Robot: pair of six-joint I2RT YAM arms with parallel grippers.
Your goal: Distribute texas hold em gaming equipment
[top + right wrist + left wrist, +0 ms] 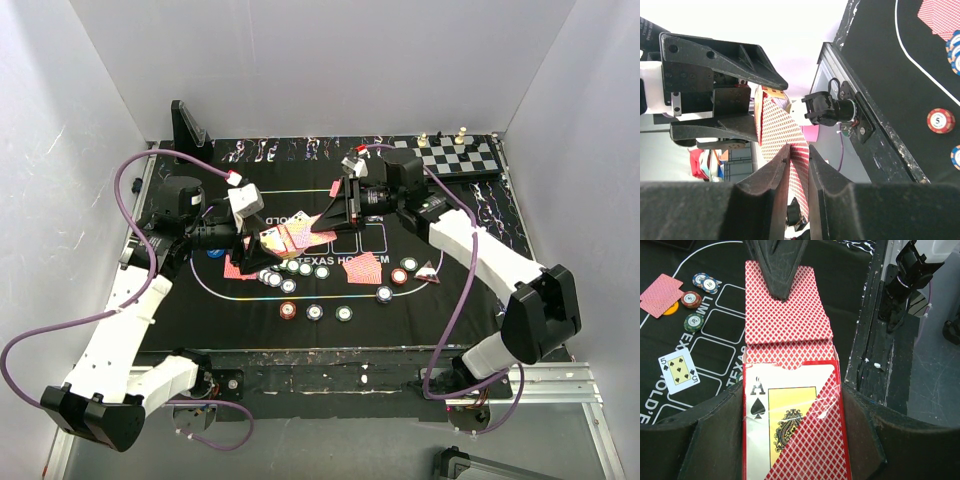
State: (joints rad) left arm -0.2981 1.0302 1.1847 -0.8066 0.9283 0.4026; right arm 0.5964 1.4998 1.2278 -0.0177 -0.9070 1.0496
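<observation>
Black right gripper (799, 162) tight on red-backed card (805, 320); left gripper (792, 440) tight around deck (805, 385); both mid-air above mat (450, 300)

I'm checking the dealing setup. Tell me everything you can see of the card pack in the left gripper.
The card pack is a red-edged box, seemingly cardboard under glossy film, printed with an ace of spades and a diagonal field of red diamonds. Its notched end is open. The left gripper clamps its sides above the mat. Its red-backed cards stick out; the right gripper pinches the outermost.
</observation>
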